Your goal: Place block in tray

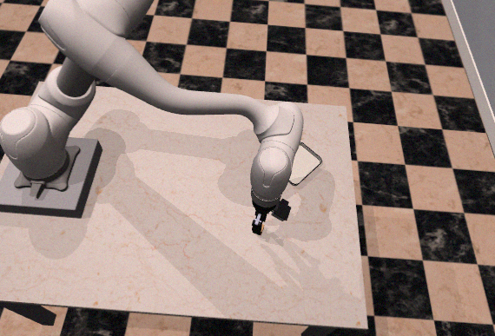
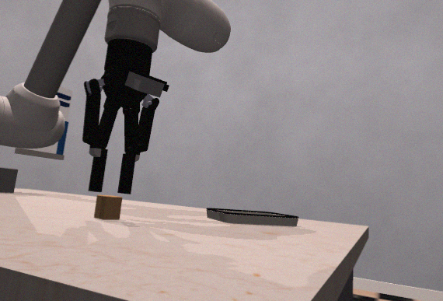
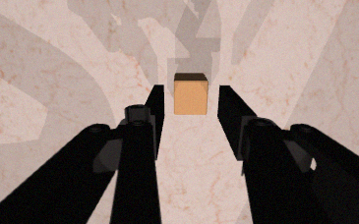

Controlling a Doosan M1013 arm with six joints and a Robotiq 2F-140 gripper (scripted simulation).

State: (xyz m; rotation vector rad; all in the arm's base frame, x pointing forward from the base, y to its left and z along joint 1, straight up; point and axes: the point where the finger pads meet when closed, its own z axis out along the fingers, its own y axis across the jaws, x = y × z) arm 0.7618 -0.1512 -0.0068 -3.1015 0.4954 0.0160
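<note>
Matte tan cube (image 2: 108, 207), marble tabletop (image 2: 218, 257)

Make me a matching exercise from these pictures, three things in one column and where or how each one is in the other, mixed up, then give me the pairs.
Things:
1. small orange-brown cube block
2. shallow white tray with a dark rim
3. black two-finger gripper

States:
A. lies flat on the marble table top with nothing in it, off to the side of the arm
B. hangs just above the block, fingers apart and holding nothing
C. sits on the table top directly below the fingers, untouched

Pairs: 1-C, 2-A, 3-B
</note>
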